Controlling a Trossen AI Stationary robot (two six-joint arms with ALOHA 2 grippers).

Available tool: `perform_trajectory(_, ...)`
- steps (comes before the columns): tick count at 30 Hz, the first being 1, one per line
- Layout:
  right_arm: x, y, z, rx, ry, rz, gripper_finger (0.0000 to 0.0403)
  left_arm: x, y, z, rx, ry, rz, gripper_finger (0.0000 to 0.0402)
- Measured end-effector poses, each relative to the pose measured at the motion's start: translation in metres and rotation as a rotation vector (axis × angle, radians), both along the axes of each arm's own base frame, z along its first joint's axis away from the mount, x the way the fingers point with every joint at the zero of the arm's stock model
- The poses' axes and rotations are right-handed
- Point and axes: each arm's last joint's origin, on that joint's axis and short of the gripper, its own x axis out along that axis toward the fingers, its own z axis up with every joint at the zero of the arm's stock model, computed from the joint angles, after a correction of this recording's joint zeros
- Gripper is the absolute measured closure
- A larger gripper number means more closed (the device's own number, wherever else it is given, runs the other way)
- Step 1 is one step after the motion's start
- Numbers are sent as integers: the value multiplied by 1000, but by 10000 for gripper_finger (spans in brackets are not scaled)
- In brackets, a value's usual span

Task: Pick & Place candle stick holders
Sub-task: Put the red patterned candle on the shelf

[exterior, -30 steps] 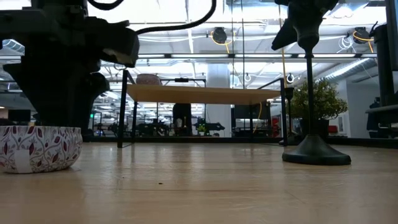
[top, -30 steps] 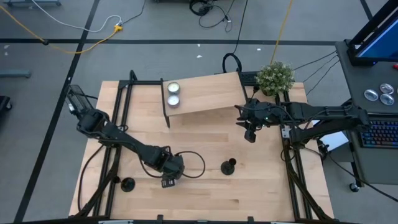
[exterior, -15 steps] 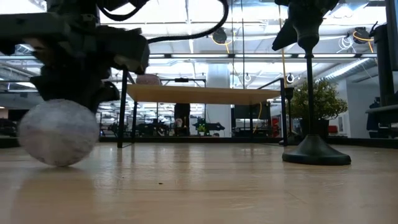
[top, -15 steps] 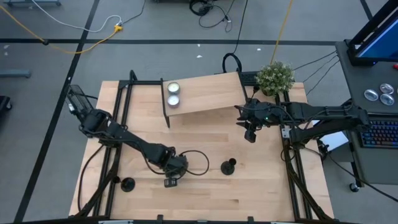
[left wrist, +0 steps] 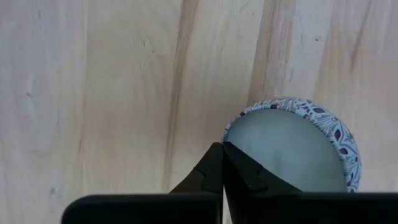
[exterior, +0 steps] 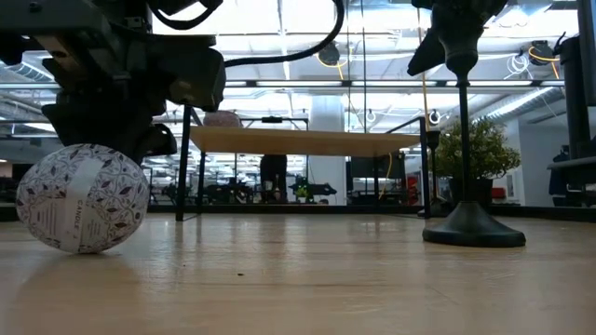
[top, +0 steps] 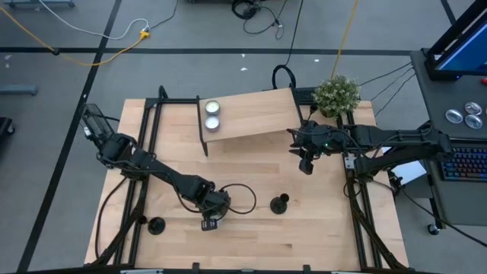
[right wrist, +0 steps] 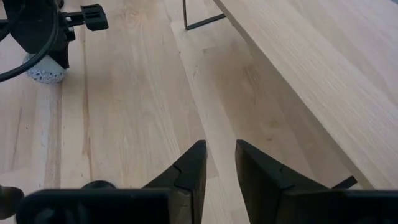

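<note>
Two candle stick holders sit untouched at lower centre and lower left — none placed. Left gripper has its fingers closed beside a tipped patterned tin; right gripper hovers slightly parted, empty.

Pale smooth wooden table, matte-black holder, leaf-patterned paper-wrapped tin

Raised shelf blocks rear; table front open.

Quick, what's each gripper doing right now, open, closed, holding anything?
Left gripper: shut, empty, beside the tipped patterned round tin.
Right gripper: slightly open, empty, above the table.
</note>
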Motion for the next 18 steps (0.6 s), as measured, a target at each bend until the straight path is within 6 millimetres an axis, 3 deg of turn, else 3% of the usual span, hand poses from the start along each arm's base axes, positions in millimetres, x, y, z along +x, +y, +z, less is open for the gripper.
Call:
perform_trajectory(13, 0, 0, 0, -1, 0, 1, 328, 1, -2, 1, -51, 7, 25, 400)
perform_trajectory(18, 0, 0, 0, -4, 1, 4, 328, 1, -3, 1, -81, 19, 37, 379)
